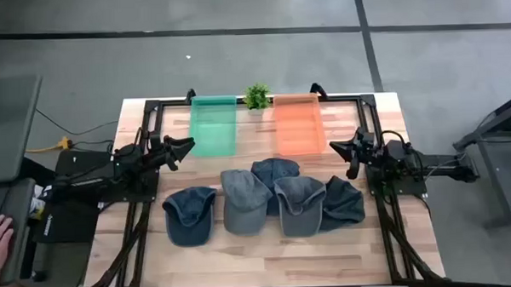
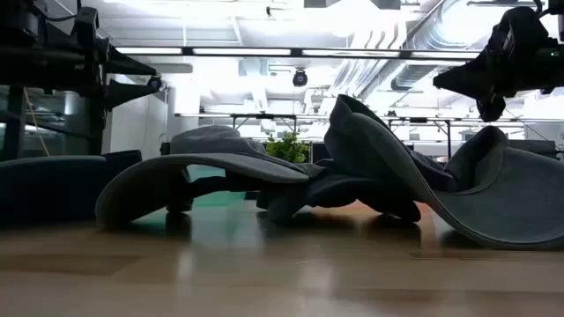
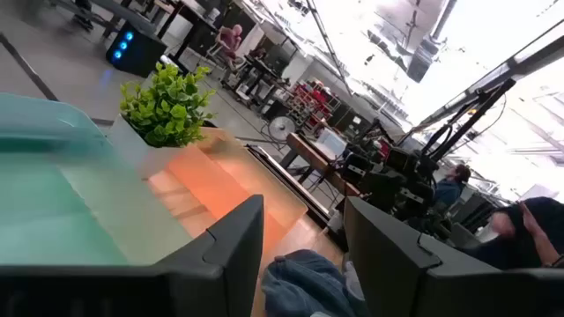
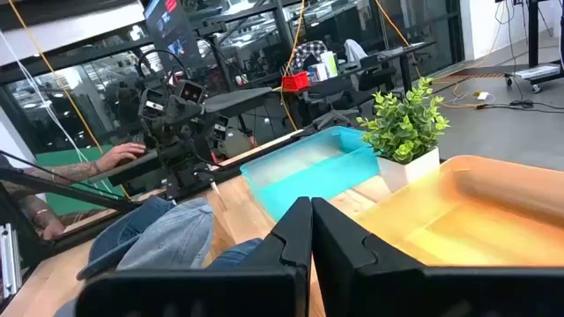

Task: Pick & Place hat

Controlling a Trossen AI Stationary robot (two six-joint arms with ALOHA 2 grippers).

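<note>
I saw the left end effector [image 1: 187,146] released and empty, the right end effector [image 1: 334,147] clenched empty; hats [image 1: 266,201] lay between them, nearer the counter's [image 1: 268,262] front.

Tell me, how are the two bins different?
The green bin sits nearer the left gripper, the orange bin nearer the right gripper. The green one is left of the plant, the orange one right of it. Both look empty and alike in shape.

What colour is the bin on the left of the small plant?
The bin left of the plant is translucent green, clearest in the high view.
</note>
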